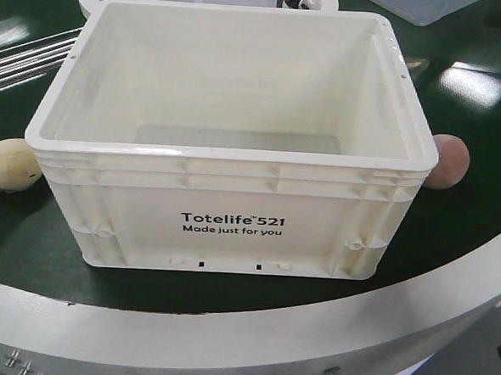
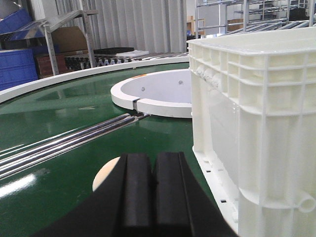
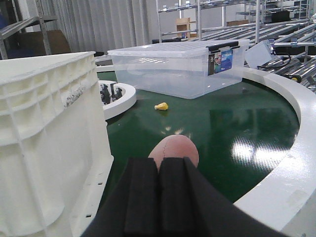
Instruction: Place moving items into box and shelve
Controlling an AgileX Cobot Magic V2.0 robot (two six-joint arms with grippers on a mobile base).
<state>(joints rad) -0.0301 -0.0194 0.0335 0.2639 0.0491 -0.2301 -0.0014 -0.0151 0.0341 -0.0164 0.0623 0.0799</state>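
The cream-white box printed "Totelife 521" stands open and empty on the green turntable. The pale cream-yellow ball lies just left of it, the pinkish-peach ball just right. In the left wrist view my left gripper is shut with nothing in it; the cream ball peeks out beyond its left finger, and the box wall rises on the right. In the right wrist view my right gripper is shut and empty, with the peach ball right beyond its tips and the box to the left.
A clear lidded plastic bin and a small yellow object sit farther back on the turntable. A white centre ring and metal rods lie behind the box. The white outer rim curves close on the right. Blue bins stand beyond.
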